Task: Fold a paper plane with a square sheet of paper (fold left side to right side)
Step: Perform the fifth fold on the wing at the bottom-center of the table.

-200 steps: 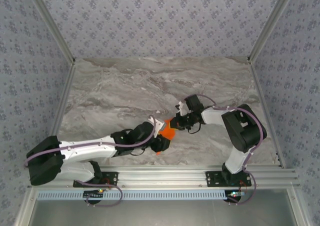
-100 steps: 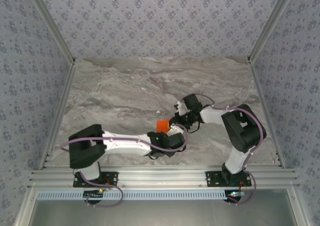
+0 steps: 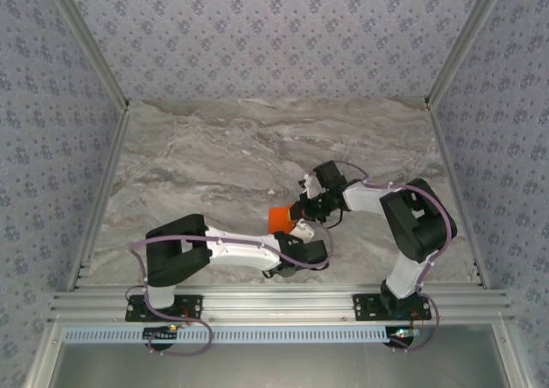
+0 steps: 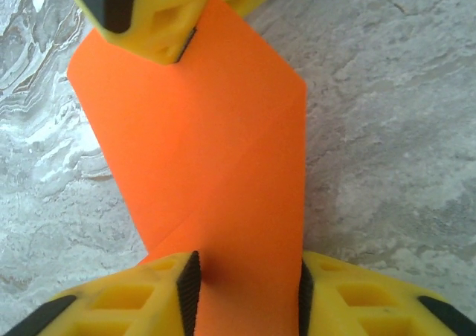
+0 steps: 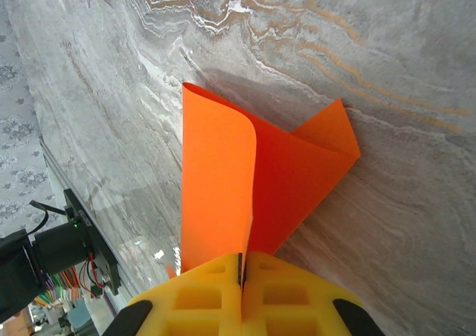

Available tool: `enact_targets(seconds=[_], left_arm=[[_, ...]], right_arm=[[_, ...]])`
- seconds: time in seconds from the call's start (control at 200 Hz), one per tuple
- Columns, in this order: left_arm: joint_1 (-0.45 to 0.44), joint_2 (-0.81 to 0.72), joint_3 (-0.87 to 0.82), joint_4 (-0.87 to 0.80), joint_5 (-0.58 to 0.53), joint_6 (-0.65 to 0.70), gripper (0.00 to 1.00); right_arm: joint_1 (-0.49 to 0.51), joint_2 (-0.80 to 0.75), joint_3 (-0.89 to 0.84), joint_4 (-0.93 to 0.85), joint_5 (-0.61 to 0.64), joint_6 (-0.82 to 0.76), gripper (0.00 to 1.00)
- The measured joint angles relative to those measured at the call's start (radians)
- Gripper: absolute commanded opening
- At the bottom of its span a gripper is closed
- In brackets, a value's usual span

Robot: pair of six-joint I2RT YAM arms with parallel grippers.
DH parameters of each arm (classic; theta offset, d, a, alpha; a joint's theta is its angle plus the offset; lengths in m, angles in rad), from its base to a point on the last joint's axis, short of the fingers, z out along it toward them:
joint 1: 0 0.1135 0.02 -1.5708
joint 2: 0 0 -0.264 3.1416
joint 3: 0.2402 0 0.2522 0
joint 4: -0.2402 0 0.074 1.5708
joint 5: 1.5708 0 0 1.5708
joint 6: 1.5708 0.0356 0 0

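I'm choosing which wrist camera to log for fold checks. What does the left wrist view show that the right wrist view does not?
Left wrist view: the left gripper, jaws apart around the near end of the sheet of paper, pressing it or not I cannot tell, and a diagonal crease across its face. Right wrist view: the sheet's top layer curling up off a folded corner, a black unit with coloured wires, a patterned wall. Both: the right gripper shut on the orange sheet, and the marble table.
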Motion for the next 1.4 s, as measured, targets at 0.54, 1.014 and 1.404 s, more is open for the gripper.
enact_targets(seconds=[0.54,1.014,1.404], left_arm=[[-0.011,0.006,0.016,0.002,0.002,0.003,0.25],[-0.011,0.006,0.015,0.008,0.003,-0.001,0.14],[0.008,-0.042,-0.069,0.086,0.036,-0.002,0.09]], right_arm=[[0.003,0.000,0.008,-0.008,0.011,0.000,0.03],[0.001,-0.003,0.009,-0.011,0.015,0.003,0.17],[-0.103,-0.239,-0.031,-0.049,0.046,-0.007,0.48]])
